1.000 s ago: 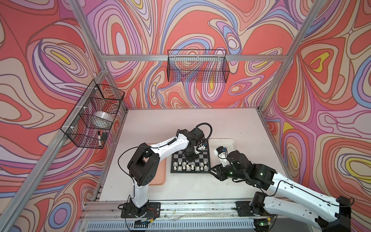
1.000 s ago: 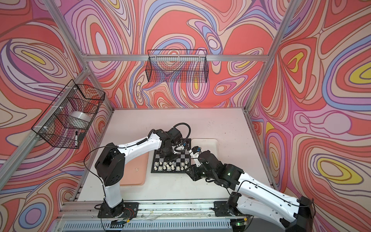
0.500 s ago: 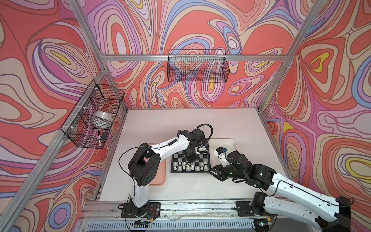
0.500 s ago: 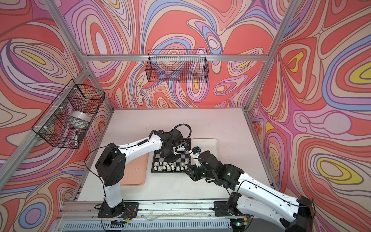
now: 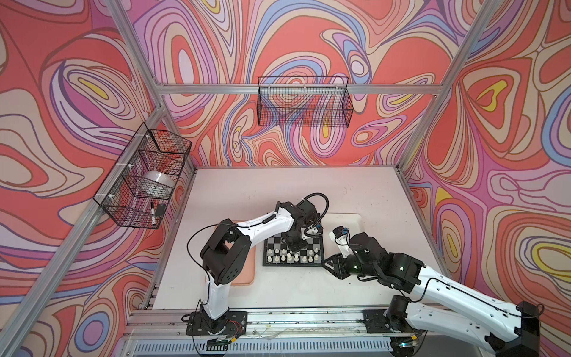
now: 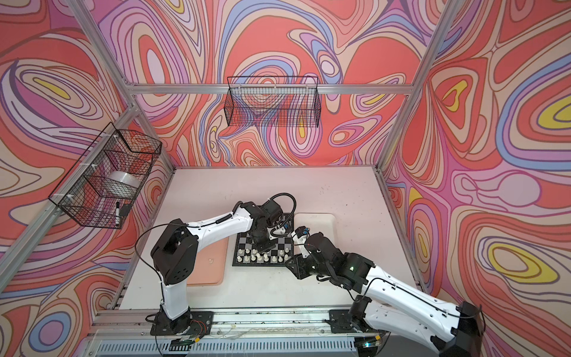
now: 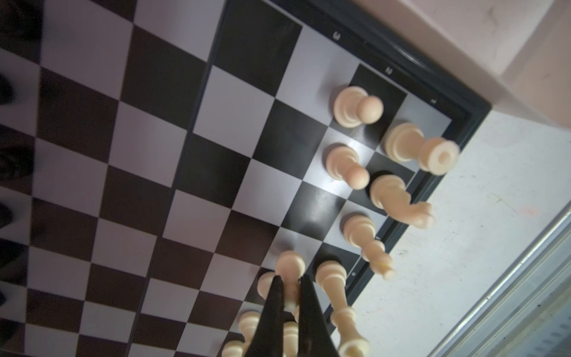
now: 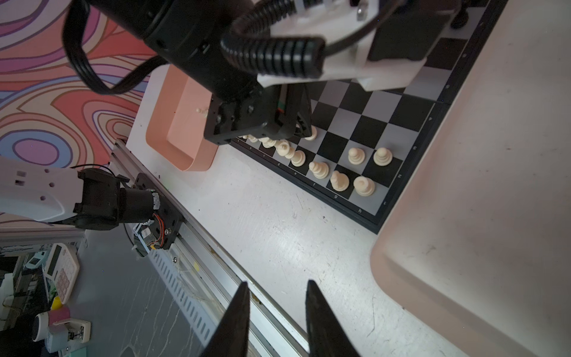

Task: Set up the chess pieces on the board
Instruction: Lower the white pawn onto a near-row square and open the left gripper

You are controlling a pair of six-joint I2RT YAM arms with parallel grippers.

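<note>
light: bright, even | glare: sheen on board (image 7: 216, 173) | blur: nearest chess pieces (image 7: 349, 324) soft | wrist-view edges: stretched

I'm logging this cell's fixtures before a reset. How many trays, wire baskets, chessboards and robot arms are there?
Trays: 2, the pink tray and the white tray
Wire baskets: 2, the back-wall basket and the left-wall basket
Chessboards: 1, the chessboard
Robot arms: 2, the left arm and the right arm
Total: 7
</note>
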